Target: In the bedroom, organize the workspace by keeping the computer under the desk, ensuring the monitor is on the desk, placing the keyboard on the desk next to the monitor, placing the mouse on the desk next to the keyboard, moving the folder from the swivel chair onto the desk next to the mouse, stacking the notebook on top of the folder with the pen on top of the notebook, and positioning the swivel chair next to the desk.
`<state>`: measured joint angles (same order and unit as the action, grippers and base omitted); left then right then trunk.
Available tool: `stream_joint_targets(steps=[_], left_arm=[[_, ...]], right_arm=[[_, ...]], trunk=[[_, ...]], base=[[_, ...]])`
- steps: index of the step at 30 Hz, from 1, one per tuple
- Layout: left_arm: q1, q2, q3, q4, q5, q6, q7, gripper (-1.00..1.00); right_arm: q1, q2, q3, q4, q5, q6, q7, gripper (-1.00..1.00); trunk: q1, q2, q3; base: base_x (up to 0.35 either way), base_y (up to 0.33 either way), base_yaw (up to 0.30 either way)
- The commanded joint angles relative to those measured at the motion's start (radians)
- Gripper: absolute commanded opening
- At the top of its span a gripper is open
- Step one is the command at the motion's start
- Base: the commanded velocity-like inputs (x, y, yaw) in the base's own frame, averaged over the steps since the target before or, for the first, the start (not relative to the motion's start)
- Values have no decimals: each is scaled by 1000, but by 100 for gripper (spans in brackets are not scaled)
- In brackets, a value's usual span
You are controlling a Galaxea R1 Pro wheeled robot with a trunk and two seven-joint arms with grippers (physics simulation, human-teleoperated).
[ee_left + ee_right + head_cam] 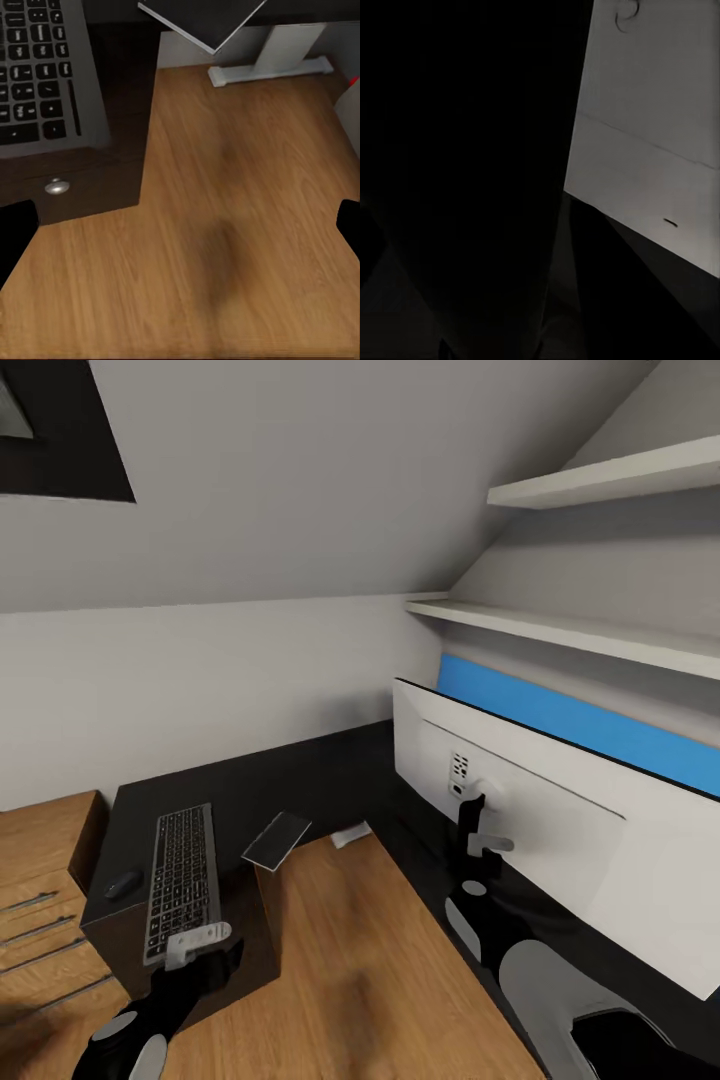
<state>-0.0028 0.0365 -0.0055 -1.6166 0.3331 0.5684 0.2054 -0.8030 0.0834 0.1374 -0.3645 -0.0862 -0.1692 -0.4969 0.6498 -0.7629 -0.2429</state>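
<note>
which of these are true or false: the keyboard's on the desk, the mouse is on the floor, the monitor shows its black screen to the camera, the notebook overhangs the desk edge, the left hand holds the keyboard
1. The keyboard lies on the desk. True.
2. The mouse is on the floor. False: it sits on the desk beside the keyboard.
3. The monitor shows its black screen to the camera. False: its light grey-white back faces the head view.
4. The notebook overhangs the desk edge. True.
5. The left hand holds the keyboard. False: the left wrist view shows its fingers spread wide with only floor between them.
</note>
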Motion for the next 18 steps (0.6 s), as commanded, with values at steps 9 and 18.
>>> stream_joint_targets(steps=[9,18], left_arm=[[0,0,-1,-2,11,4,8,100],[0,0,-1,-2,11,4,8,100]], right_arm=[[-1,-1,14,-1,-3,-7,-8,-100],[-1,0,14,-2,-4,-7,-8,-100]], trunk=[[0,-1,-1],[0,-1,-1]], base=[[-289,-166,155],[-248,-153,12]])
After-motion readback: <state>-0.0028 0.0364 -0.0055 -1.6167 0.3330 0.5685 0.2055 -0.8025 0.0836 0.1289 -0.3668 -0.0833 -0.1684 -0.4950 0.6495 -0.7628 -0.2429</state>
